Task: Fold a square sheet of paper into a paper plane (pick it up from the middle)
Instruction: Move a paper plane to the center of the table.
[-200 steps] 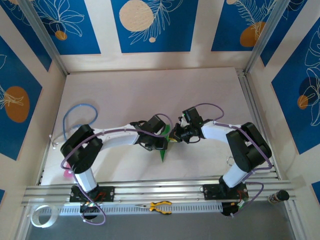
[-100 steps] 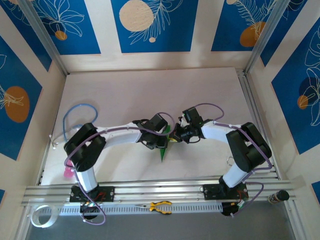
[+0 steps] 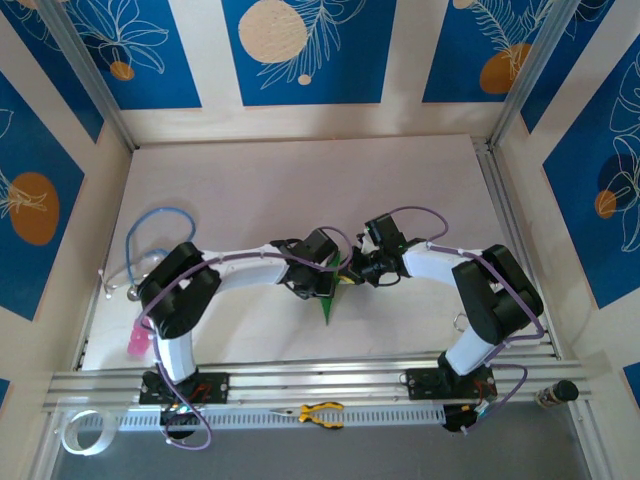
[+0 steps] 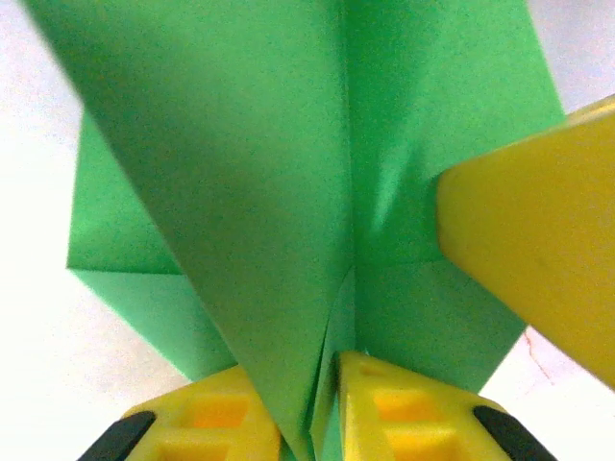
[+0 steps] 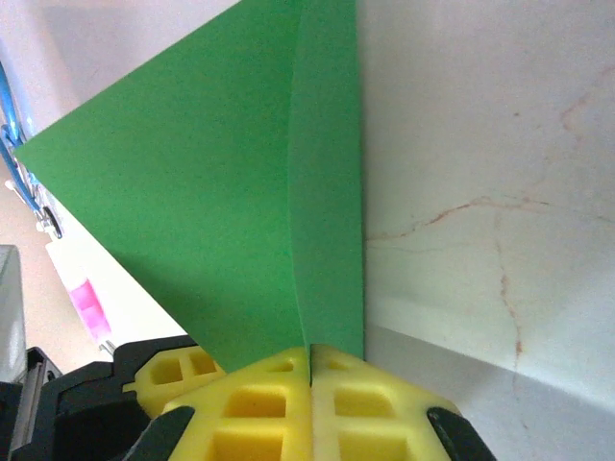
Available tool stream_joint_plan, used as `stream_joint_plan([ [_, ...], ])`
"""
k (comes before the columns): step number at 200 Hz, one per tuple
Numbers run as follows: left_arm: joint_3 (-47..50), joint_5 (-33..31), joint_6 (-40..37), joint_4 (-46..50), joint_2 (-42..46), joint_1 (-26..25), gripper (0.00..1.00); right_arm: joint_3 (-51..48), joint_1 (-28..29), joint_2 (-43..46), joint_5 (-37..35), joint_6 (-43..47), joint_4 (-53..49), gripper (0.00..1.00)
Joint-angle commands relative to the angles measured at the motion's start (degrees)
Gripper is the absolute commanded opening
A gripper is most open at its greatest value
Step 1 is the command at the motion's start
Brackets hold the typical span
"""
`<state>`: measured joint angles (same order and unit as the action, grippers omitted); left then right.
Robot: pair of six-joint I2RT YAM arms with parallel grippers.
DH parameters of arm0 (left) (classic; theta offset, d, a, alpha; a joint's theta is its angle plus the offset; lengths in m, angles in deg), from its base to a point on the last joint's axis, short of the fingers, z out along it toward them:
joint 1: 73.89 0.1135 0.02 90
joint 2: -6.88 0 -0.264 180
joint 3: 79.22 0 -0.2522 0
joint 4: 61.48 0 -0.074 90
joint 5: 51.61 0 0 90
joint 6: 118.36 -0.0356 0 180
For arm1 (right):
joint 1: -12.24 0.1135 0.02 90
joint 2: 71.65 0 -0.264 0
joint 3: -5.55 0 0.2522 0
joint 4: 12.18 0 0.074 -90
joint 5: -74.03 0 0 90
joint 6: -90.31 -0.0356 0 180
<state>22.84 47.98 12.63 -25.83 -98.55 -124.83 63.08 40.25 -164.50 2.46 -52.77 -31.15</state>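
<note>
The square sheet of paper (image 3: 326,308) is bright green and folded into a pointed shape with a centre crease, its tip toward the table's near edge. It hangs between the two grippers at mid-table. My left gripper (image 3: 332,277) is still closing on it: in the left wrist view the folded layers (image 4: 240,163) run down between the yellow fingers (image 4: 216,423). My right gripper (image 3: 348,271) grips it from the other side. In the right wrist view its jaws (image 5: 309,370) are pressed together on the green paper (image 5: 221,211). One of its yellow fingers (image 4: 538,250) shows in the left wrist view.
Yellow-handled pliers (image 3: 320,412) lie on the front rail, with a tape roll (image 3: 82,432) at its left end. A pink object (image 3: 135,342) and a blue cable (image 3: 160,225) sit near the left arm's base. Walls enclose the white table (image 3: 300,180).
The left arm has shifted slightly right and its jaws have narrowed around the green paper. The right arm has stayed put, still gripping.
</note>
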Motion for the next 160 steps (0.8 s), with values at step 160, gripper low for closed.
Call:
stream_joint_plan([
  [160, -10.67, -16.45, -4.96, 20.11, -1.22, 0.97, 0.11, -6.95, -8.66, 12.35, -0.71, 2.67, -5.07, 0.33],
])
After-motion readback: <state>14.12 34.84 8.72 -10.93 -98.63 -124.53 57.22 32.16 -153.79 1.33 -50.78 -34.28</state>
